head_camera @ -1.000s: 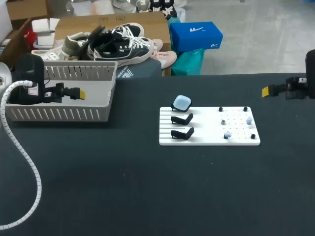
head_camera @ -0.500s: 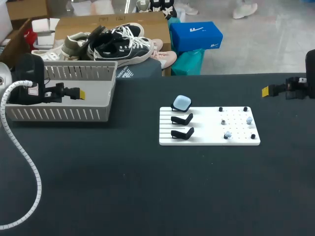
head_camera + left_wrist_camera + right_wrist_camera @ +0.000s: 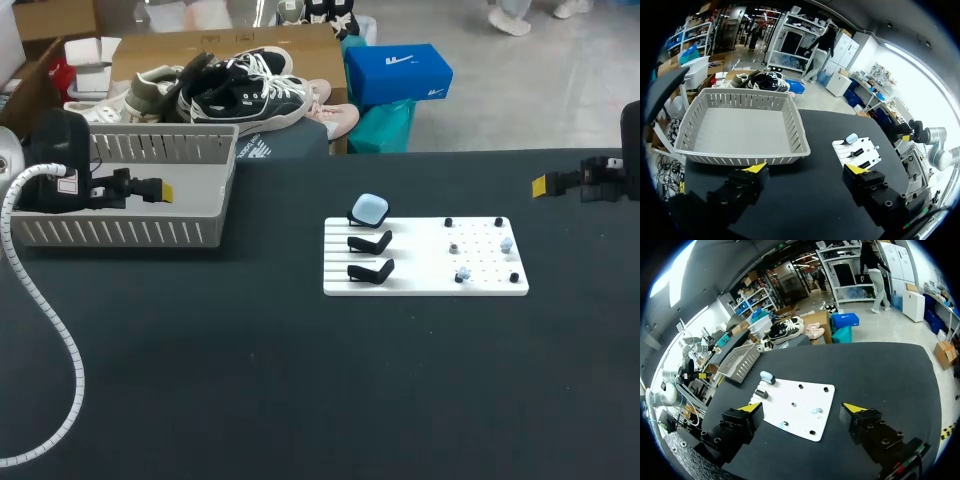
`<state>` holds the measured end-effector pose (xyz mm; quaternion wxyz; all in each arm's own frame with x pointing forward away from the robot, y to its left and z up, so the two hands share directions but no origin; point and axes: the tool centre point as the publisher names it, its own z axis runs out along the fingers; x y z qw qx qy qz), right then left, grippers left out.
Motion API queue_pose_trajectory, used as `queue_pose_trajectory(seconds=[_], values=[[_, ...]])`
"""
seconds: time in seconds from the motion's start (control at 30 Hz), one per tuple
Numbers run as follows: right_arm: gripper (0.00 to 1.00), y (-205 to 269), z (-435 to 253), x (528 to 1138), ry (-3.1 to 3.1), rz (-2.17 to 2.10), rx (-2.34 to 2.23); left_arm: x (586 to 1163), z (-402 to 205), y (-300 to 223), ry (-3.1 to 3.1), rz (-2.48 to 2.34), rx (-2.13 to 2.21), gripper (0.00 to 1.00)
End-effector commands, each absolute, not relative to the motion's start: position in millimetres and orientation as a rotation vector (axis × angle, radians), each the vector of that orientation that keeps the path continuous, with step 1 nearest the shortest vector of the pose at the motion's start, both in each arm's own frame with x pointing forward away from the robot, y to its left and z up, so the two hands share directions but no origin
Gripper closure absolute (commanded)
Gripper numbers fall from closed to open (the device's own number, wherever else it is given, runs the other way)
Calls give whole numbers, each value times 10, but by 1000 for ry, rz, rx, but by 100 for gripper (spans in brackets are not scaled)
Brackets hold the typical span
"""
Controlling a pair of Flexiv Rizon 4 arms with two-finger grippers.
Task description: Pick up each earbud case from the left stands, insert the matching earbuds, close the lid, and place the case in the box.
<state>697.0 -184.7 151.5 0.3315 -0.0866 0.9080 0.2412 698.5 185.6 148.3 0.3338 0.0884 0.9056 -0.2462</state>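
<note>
My left gripper point(image 3: 806, 170) stands wide open, its two yellow-tipped fingers point(image 3: 757, 168) far apart with nothing between them. In the head view this gripper point(image 3: 160, 190) shows at the table's left rear, against the hollow of the grey slatted plastic basket point(image 3: 120, 232). From the left wrist, the basket point(image 3: 740, 160) lies just ahead of the fingers with its near wall closest to them, and nothing shows inside it. Beyond the basket's corner, well apart from this gripper, the flat white plastic board point(image 3: 867, 150) lies on the black table point(image 3: 815, 150), with the light blue rounded earbud case point(image 3: 851, 137) at its far end. My right gripper point(image 3: 801, 407) is likewise spread wide and empty. In the head view it point(image 3: 542, 184) hangs at the table's right rear edge, pointing inward. Ahead of it, well apart, the white board point(image 3: 805, 410) lies flat. The earbud case point(image 3: 766, 375) is at the corner of the board away from this gripper, and the basket point(image 3: 737, 362) lies further beyond. From above, the case point(image 3: 369, 209) rests closed on the rearmost of three stands on the board's left half point(image 3: 420, 275). The two black angled stands point(image 3: 370, 242) in front of it are bare. On the board's right half, among small black pegs point(image 3: 498, 221), sit two pale blue earbuds point(image 3: 506, 244) and a small grey piece point(image 3: 453, 247) whose nature I cannot tell.
</note>
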Motion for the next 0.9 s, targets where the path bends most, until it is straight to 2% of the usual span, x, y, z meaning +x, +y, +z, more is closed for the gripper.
queue_pose_trajectory(seconds=[0.03, 0.9], values=[[0, -1852, 1504, 6985, 2372, 634, -230, 6995, 1494, 1848, 2371, -637, 230, 0], [0, -1852, 1504, 6985, 2372, 634, -230, 7078, 1536, 1784, 2322, -650, 339, 0]])
